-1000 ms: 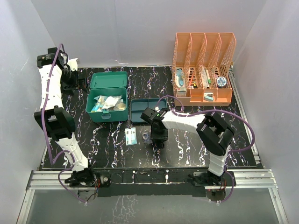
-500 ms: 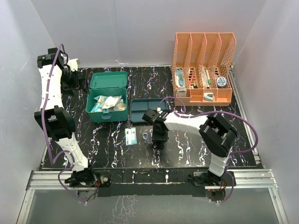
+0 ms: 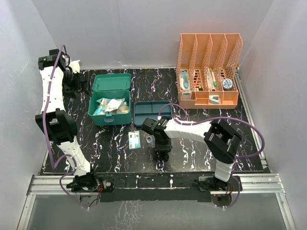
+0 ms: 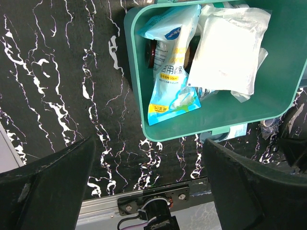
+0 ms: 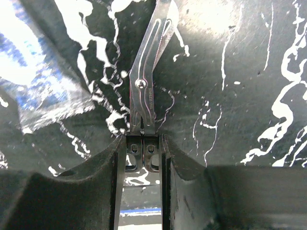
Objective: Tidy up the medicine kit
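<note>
Looking down from the top external view, the teal-green rectangular plastic medicine kit [image 3: 111, 120] stands on the left rear part of the black, white-veined marble-look table [image 3: 201, 143]. Its corners are rounded, and its hinged lid [image 3: 112, 82] is thrown back towards the rear wall. Pale packets are heaped inside the open box. Just beside it on the right lies a flat dark blue-grey compartment tray [image 3: 146, 115]. An orange mesh file rack [image 3: 209, 67] stands well apart at the right rear. The right gripper [image 3: 163, 152] points down at the table in front of the tray, near a small white-and-blue flat packet [image 3: 135, 140].

In the left wrist view, the left gripper [image 4: 148, 143] is spread wide, its two dark fingers [image 4: 45, 189] far apart and touching nothing. It hangs beside the kit's left side. Inside the kit a blue-and-white printed sachet [image 4: 170, 72] leans on a white square wrapped pack [image 4: 226, 48].

In the right wrist view, the right gripper is pressed together on the near end of a slim silver metal hinged tool [image 5: 144, 86], which runs away from the fingers over the table. Whether the tool is lifted or lying flat, I cannot tell.
</note>
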You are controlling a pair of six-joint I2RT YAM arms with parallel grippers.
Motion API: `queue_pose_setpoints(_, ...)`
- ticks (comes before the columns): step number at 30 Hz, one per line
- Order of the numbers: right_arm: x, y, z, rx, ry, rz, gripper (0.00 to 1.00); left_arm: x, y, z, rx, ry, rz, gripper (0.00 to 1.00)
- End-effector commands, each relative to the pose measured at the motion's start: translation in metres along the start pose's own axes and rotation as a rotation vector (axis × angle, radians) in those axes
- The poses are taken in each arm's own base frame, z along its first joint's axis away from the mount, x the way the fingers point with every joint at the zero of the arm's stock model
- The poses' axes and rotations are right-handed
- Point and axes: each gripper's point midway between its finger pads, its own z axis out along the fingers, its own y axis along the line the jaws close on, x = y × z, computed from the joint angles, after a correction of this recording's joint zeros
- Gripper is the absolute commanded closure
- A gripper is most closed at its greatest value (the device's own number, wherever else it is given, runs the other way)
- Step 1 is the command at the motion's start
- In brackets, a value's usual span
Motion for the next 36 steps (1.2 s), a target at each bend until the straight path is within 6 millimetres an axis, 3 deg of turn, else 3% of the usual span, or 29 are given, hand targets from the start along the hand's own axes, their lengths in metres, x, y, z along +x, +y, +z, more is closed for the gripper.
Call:
queue_pose_setpoints(1,-0.008,0.01,-0.032,-0.003,-0.044,0.01,1.0,0.002,-0.002,-0.011,0.006,-0.017,0.01,0.09)
queue_pose_setpoints(10,-0.022,0.019,-0.083,-0.028,-0.095,-0.019,1.0,-0.001,-0.003,-0.01,0.018,-0.018,0.006,0.09)
queue_pose_setpoints(16,-0.057,0.026,-0.108,-0.047,-0.155,-0.138,1.0,-0.003,-0.005,-0.011,0.025,-0.024,0.008,0.09)
queue_pose_setpoints(27,-0.137,0.019,-0.104,-0.054,-0.236,-0.48,1.0,0.001,-0.008,-0.013,0.036,-0.022,0.015,0.09)
queue_pose_setpoints(36,-0.163,0.047,-0.1,-0.163,-0.405,-0.869,1.0,0.003,-0.01,-0.011,0.053,-0.02,0.023,0.09)
